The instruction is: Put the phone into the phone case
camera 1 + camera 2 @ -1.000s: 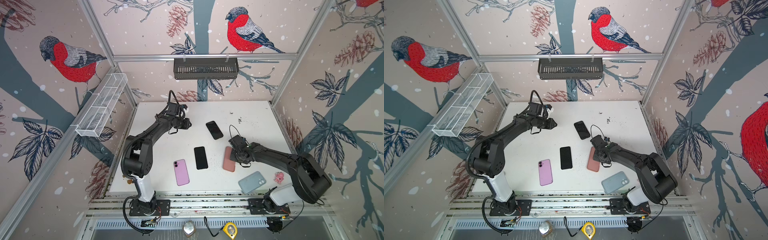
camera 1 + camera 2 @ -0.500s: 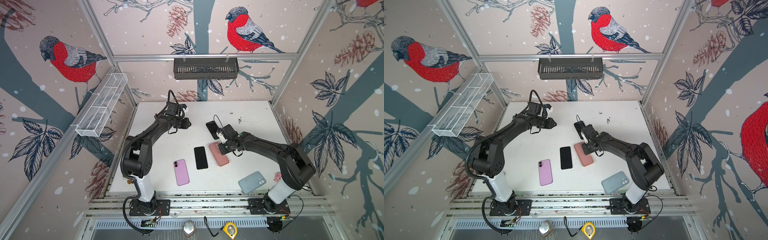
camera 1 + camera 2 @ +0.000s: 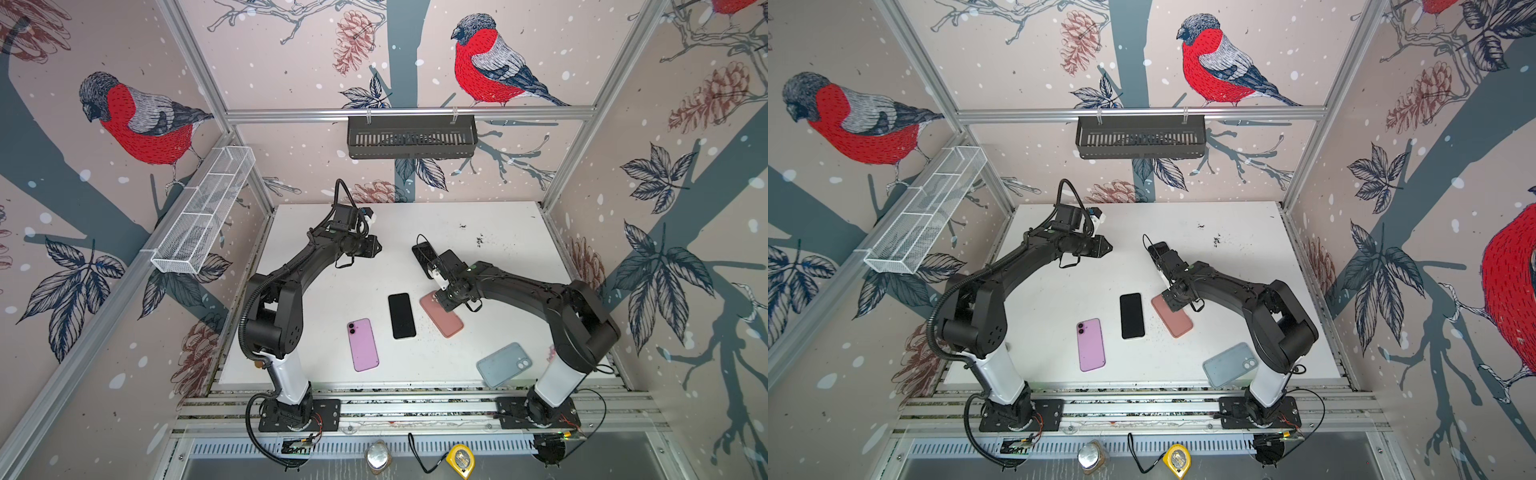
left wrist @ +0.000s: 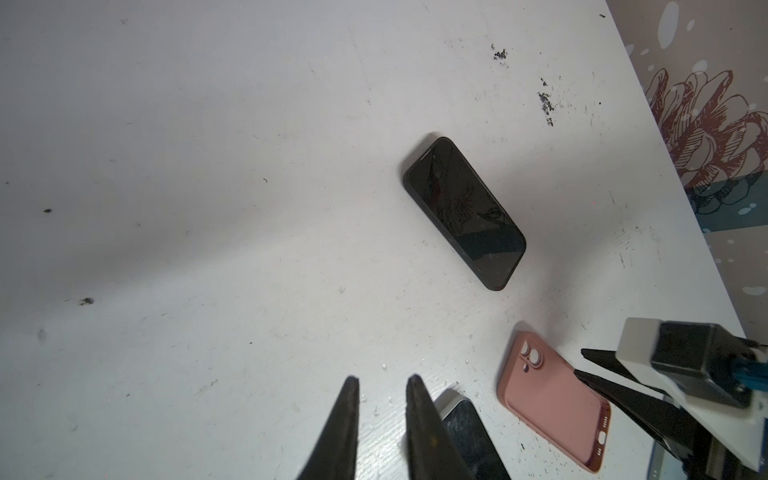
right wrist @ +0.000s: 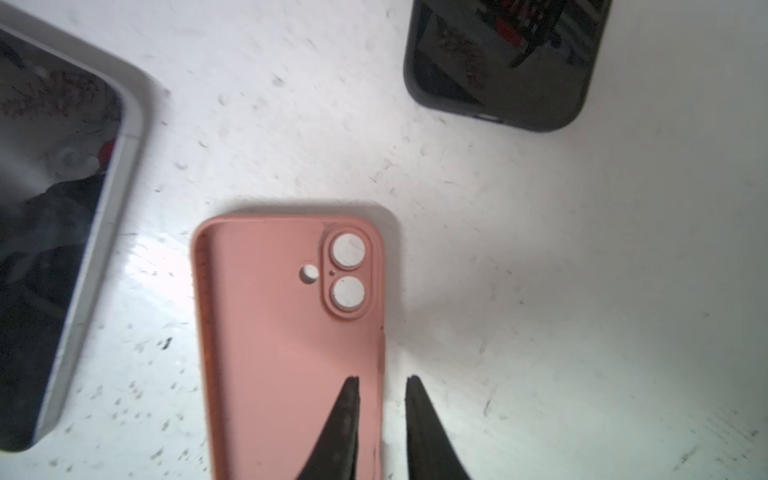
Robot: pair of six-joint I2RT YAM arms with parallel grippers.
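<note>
Staging, seemingly: pink case [image 3: 441, 313] just beside black phone [image 3: 401, 316]. Right gripper [image 5: 382, 379] slightly spread astride its side wall, pinching nothing; left gripper [image 4: 382, 378] narrowly parted, empty. Next: lift phone, align over case.

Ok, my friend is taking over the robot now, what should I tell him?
Left claw: open, empty, hovering above the table.
Right claw: open, one finger on each side of the pink case's long edge.
The pink case lies flat on the table, with the black phone beside it, not touching.
Done: nothing is fitted yet.
Left: pick up the phone and press it into the case.
</note>
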